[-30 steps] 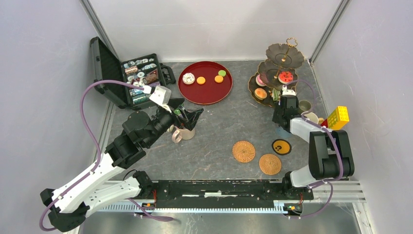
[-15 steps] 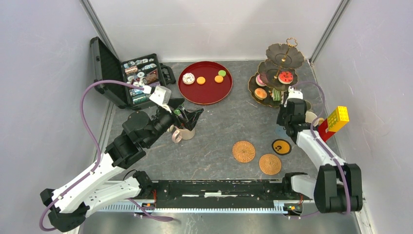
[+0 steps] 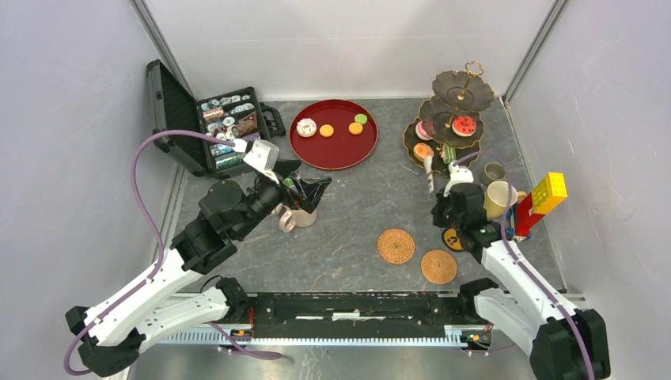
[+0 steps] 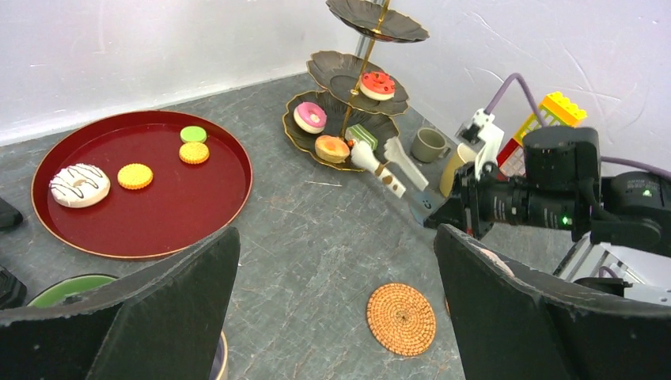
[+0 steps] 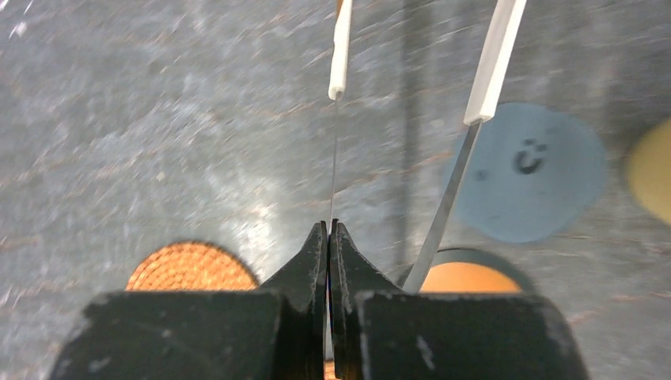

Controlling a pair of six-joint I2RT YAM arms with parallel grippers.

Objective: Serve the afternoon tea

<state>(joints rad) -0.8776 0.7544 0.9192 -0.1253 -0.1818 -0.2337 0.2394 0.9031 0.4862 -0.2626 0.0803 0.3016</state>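
The dark three-tier stand (image 3: 451, 119) (image 4: 356, 79) at the back right carries pink (image 4: 309, 117), orange (image 4: 332, 147), green (image 4: 362, 134) and red (image 4: 377, 85) cakes. My right gripper (image 3: 445, 204) (image 5: 328, 229) is shut on one thin arm of white-tipped tongs (image 3: 430, 170) (image 4: 388, 166). The tongs' tips point at the stand's bottom tier, and they hold nothing. A yellow mug (image 3: 500, 198) and a small grey mug (image 3: 494, 170) stand right of that arm. My left gripper (image 3: 308, 190) (image 4: 336, 317) hangs open over a beige mug (image 3: 299, 215).
The round red tray (image 3: 334, 150) holds a white doughnut (image 4: 79, 184), two orange biscuits and a green cake. Two woven coasters (image 3: 396, 245) (image 3: 438, 266) and a dark smiley coaster (image 5: 526, 170) lie near the right arm. The black case (image 3: 214, 127) stands back left, a toy-brick tower (image 3: 542, 198) far right.
My right arm has drawn back from the stand's base towards the near side, its jaws closing on the tongs as it went. The left arm has not moved.
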